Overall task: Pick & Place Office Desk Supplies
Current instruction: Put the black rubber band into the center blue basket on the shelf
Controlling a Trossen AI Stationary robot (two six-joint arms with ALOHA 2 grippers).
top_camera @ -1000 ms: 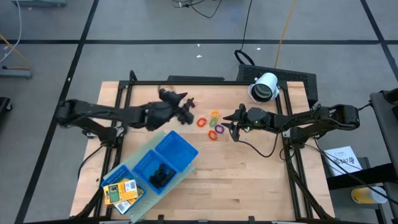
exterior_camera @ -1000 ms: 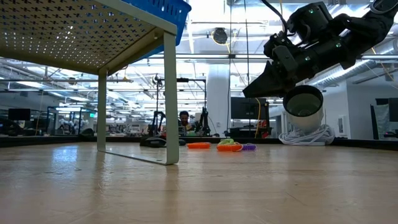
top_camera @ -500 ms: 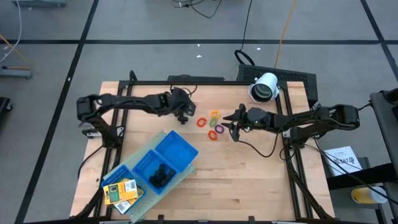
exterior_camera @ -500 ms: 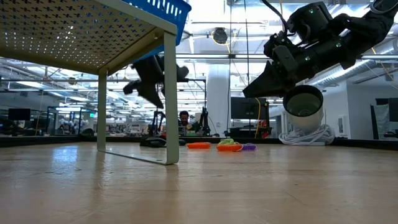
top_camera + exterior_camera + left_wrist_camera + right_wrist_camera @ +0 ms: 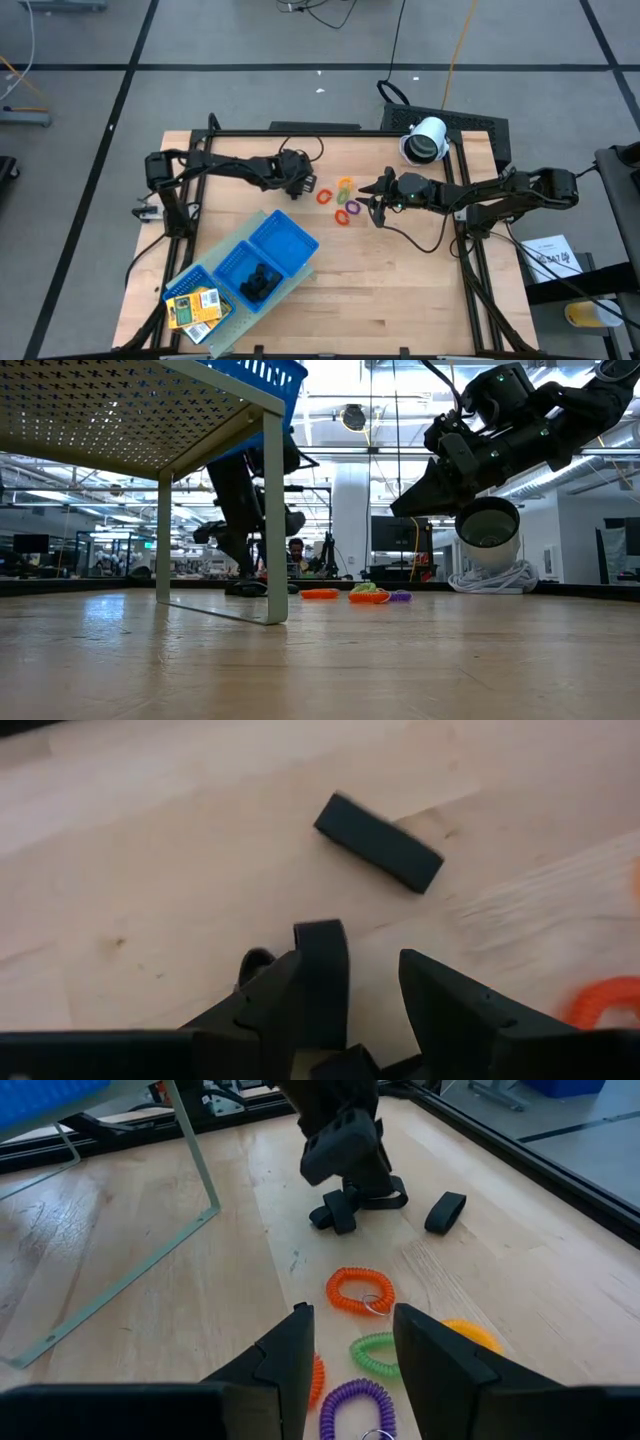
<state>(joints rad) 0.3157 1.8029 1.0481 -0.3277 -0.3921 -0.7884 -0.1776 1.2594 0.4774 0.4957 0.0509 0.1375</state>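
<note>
Two black clip-like pieces lie on the wooden table: one stands between the fingers of my open left gripper, beside one finger, and the other lies just beyond. My left gripper points steeply down over them. Coloured coil rings lie to its right: orange, green, purple. My right gripper hovers open just right of the rings, above the table. More black pieces and yellow packs lie in the blue tray. My left gripper comes from above, slanting down, with the black piece close against the inner side of one finger. The piece rests on the table. Whether the finger touches it, I cannot tell.
The blue tray sits on a raised perforated stand whose leg stands near the left gripper. A white cylindrical device lies at the far right, behind the right arm. Bare wood spreads along the table's near right.
My left gripper has sunk from high above down to the table at the black pieces and has tipped to point more steeply down, while its arm has swung in from the left. Its fingers keep the same gap. Nothing on the table has moved.
</note>
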